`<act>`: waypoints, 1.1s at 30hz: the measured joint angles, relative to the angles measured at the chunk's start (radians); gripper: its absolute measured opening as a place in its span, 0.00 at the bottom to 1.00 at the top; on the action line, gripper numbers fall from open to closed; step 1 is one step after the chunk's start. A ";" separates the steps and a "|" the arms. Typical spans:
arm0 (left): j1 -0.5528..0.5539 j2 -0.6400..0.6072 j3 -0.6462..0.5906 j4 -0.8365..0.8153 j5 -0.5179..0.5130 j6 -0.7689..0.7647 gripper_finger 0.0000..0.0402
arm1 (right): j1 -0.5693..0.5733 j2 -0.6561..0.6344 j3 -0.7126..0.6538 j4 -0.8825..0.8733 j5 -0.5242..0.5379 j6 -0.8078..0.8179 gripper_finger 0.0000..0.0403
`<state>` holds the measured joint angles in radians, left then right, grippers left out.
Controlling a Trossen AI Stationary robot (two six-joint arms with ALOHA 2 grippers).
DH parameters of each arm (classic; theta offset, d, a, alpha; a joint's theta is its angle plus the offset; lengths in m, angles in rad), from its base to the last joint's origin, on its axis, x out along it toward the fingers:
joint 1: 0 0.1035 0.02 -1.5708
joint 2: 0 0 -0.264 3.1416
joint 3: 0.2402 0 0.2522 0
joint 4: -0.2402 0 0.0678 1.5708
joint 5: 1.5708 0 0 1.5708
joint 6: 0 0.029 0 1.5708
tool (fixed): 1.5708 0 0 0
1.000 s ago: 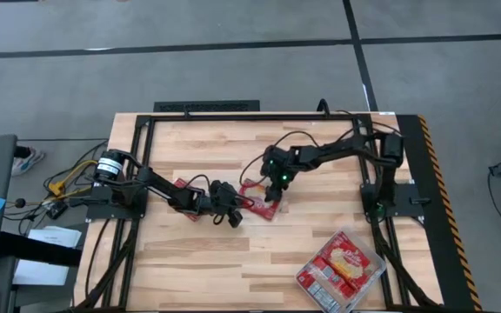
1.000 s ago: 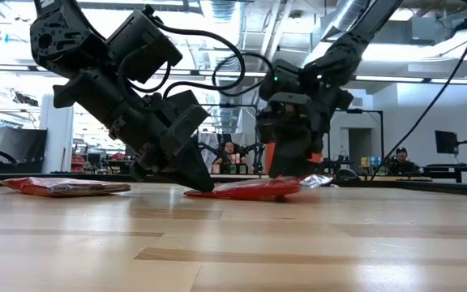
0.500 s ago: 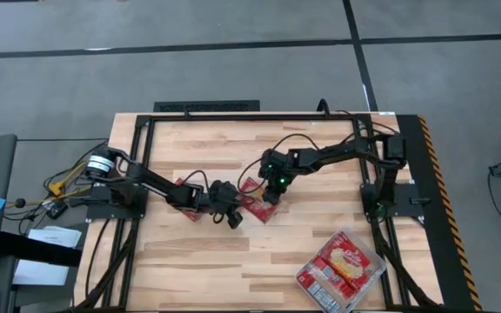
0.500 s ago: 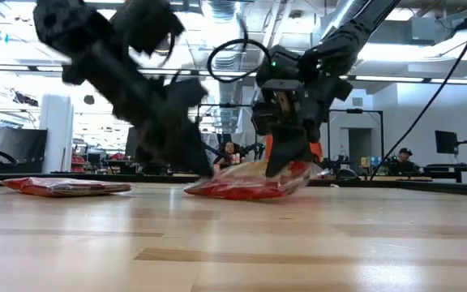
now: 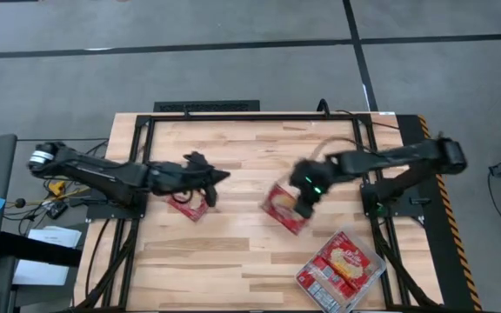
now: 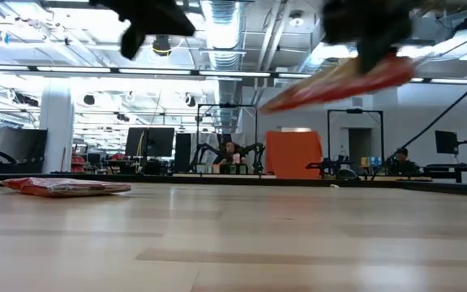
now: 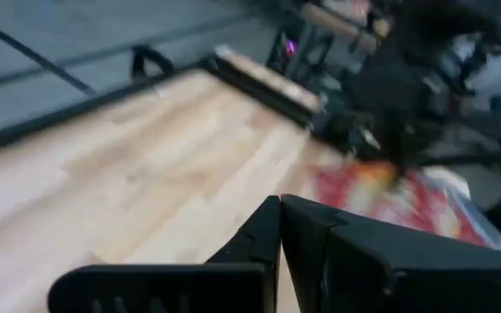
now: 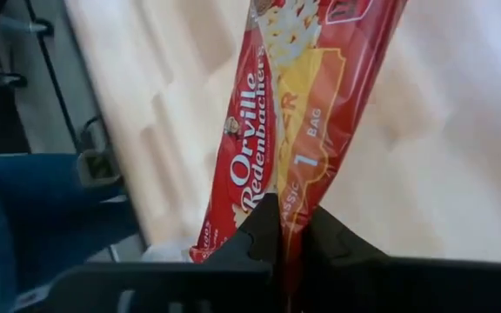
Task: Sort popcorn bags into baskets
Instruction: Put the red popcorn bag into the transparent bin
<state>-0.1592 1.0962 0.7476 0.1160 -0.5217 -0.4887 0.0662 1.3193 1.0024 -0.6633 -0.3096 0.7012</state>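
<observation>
The right gripper (image 5: 303, 198) is pinched on 1 popcorn bag (image 5: 286, 207) and holds it clear of the table (image 5: 259, 261); in the right wrist view the fingers (image 8: 259, 239) press the red packet between them. The clear tray (image 5: 340, 271), already holding bags, lies near this gripper, toward the table's front right corner. The left gripper (image 5: 207, 179) seems pressed together and empty, though that view is blurred. A second bag (image 5: 183, 203) lies flat just beside it.
</observation>
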 joint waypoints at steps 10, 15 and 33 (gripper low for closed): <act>-0.001 -0.081 0.000 -0.141 -0.010 -0.063 0.00 | 0.694 -0.234 -0.114 0.011 0.491 0.838 0.07; -0.001 -0.048 0.001 -0.118 0.002 -0.077 0.00 | 0.958 -0.159 -0.123 0.012 0.669 1.165 0.09; 0.000 -0.008 0.001 -0.120 0.000 -0.110 0.00 | 1.043 0.158 -0.123 0.337 0.532 1.179 0.11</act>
<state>-0.1593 1.0885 0.7486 -0.0040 -0.5213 -0.5987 1.1093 1.4773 0.8795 -0.3261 0.2225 1.8805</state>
